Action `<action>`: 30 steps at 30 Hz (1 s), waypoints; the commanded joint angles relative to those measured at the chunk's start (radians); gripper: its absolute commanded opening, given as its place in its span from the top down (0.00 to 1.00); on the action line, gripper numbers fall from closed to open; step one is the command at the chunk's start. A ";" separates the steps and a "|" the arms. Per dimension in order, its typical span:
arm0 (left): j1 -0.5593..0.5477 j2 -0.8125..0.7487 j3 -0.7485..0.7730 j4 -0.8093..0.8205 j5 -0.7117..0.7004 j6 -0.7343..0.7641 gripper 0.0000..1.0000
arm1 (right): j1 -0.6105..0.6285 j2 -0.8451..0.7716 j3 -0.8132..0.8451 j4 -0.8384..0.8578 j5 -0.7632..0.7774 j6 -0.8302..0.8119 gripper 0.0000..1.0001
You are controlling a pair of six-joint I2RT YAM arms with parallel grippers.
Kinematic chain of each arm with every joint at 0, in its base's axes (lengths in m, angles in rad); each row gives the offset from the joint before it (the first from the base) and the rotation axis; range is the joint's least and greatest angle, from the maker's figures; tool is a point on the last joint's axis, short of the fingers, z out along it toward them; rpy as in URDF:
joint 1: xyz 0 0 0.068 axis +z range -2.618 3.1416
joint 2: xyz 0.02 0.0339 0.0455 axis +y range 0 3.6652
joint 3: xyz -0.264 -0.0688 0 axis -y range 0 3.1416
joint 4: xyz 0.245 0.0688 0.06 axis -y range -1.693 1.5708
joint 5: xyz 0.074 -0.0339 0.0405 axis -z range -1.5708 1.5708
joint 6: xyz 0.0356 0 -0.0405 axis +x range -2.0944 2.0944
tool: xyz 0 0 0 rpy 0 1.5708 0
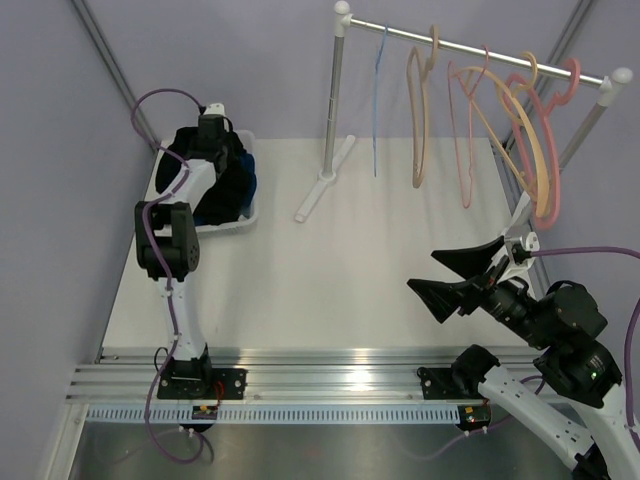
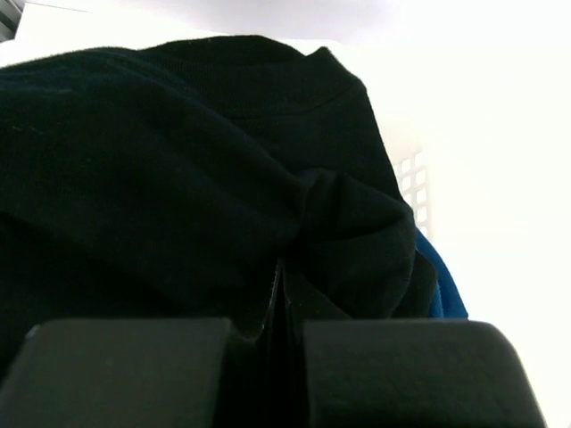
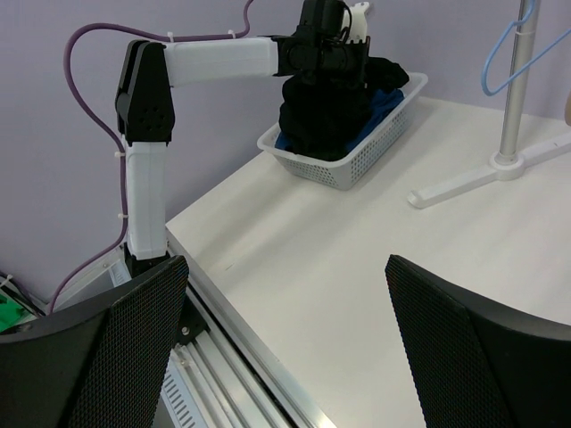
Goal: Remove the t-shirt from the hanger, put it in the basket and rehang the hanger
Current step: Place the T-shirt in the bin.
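Note:
The black t-shirt (image 1: 236, 165) hangs bunched over the white basket (image 1: 236, 226) at the back left. My left gripper (image 1: 213, 138) is above it, shut on a fold of the t-shirt (image 2: 161, 160), with the cloth pinched at the fingertips of the gripper (image 2: 281, 276). From the right wrist view the t-shirt (image 3: 326, 116) drapes from that gripper (image 3: 335, 55) down into the basket (image 3: 357, 165). Several hangers (image 1: 465, 130) hang bare on the rail (image 1: 480, 48). My right gripper (image 1: 452, 275) stands open near the front right, nothing between its fingers (image 3: 143, 339).
A blue cloth (image 3: 385, 98) lies in the basket under the t-shirt. The rack's pole and foot (image 1: 322, 182) stand at the back centre. A thin blue hanger (image 1: 378, 90) is the leftmost on the rail. An aluminium rail (image 1: 320, 375) runs along the near edge.

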 commanded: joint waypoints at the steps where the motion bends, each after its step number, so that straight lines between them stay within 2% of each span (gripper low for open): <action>1: 0.025 0.057 -0.017 -0.048 -0.021 0.023 1.00 | -0.002 0.009 -0.004 0.031 -0.030 0.002 0.00; 4: 0.028 0.090 -0.003 -0.065 0.039 0.046 1.00 | -0.002 0.006 -0.003 0.028 -0.038 0.000 0.00; 9: 0.027 0.123 0.010 -0.100 0.060 0.061 1.00 | -0.002 -0.002 -0.003 0.028 -0.038 0.000 0.00; 16: 0.028 0.025 -0.019 -0.104 0.034 0.090 0.99 | -0.002 -0.002 -0.003 0.025 -0.030 -0.004 0.01; 17: 0.028 0.006 -0.020 -0.102 0.042 0.090 0.90 | -0.002 -0.004 -0.003 0.025 -0.031 -0.004 0.01; 18: 0.025 -0.017 -0.025 -0.093 0.068 0.087 0.71 | -0.002 -0.004 -0.001 0.022 -0.033 -0.004 0.00; 19: 0.022 -0.059 -0.037 -0.078 0.077 0.086 0.55 | -0.002 -0.008 -0.001 0.021 -0.031 -0.006 0.00; 21: 0.013 -0.095 -0.072 -0.035 0.100 0.089 0.53 | -0.002 -0.013 -0.001 0.021 -0.027 -0.009 0.00; 25: 0.011 -0.175 -0.089 0.002 0.129 0.063 0.36 | -0.002 -0.025 -0.003 0.018 -0.018 -0.010 0.01; 29: 0.011 -0.224 -0.088 0.033 0.114 0.032 0.22 | -0.002 -0.019 0.000 0.010 -0.005 -0.015 0.00; 30: 0.011 -0.233 -0.085 0.039 0.123 0.035 0.22 | -0.002 -0.019 -0.001 0.011 -0.005 -0.014 0.00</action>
